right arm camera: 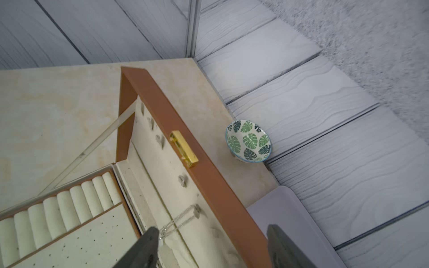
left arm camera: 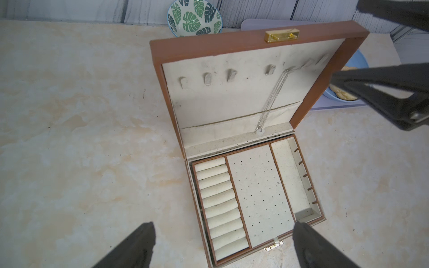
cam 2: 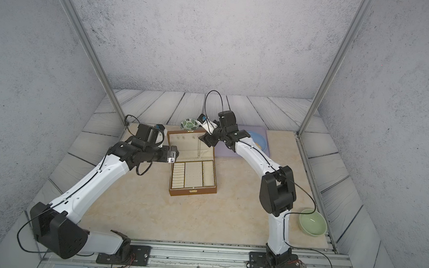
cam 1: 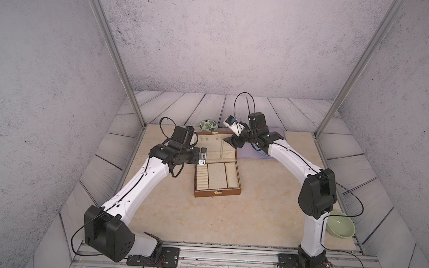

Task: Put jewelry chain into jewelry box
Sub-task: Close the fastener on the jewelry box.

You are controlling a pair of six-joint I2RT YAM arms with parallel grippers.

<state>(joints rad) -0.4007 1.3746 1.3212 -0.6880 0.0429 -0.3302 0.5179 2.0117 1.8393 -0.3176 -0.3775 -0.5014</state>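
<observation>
The brown jewelry box (cam 1: 217,193) (cam 2: 193,190) stands open mid-table, its lid (left arm camera: 209,38) (right arm camera: 204,176) upright. The thin silvery jewelry chain (left arm camera: 274,99) (right arm camera: 183,219) hangs from a hook on the lid's cream lining, and nothing holds it. My left gripper (cam 1: 203,157) (left arm camera: 224,234) is open at the box's left side, over the base. My right gripper (cam 1: 231,140) (right arm camera: 212,232) is open too and straddles the lid's top right edge. One of its fingers is close beside the chain's upper end. I cannot tell whether it touches the chain.
A leaf-patterned bowl (cam 1: 208,125) (right arm camera: 248,140) sits behind the box. A lilac tray (cam 2: 230,152) (right arm camera: 290,220) with a blue plate (cam 2: 256,139) of cookies lies to the right of the lid. A pale green bowl (cam 1: 340,225) stands at the front right, by the right arm's base.
</observation>
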